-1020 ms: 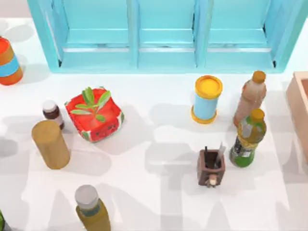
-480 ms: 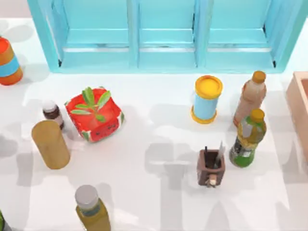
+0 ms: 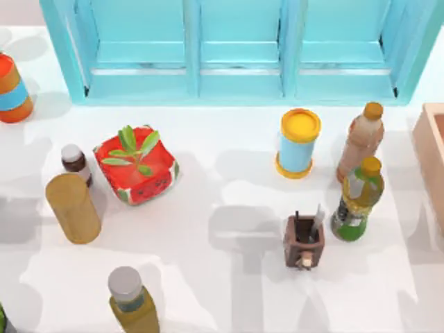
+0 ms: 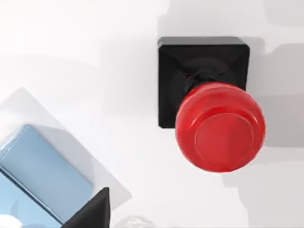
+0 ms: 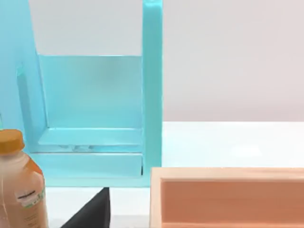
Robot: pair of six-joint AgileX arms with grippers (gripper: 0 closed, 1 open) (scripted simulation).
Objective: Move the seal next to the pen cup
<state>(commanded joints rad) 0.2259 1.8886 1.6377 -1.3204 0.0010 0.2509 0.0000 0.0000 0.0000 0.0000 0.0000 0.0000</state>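
**Q:** Shadows on the tabletop point(image 3: 229, 139), have they moved?

**A:** Yes. The grey arm shadows left of the pen cup point(image 3: 304, 241) lie differently than a second ago. Every object around the cup stays put.

**Q:** Where is the seal?

**A:** The seal point(image 4: 209, 102) stands upright and untouched, directly beneath the left arm's wrist camera. Its distance from the pen cup I cannot tell.

**Q:** And the jaws?

**A:** Released or clenched, I cannot tell. I judge the left arm is lining up to grasp. The right arm idles by the wooden box point(image 5: 228, 199), right of the pen cup.
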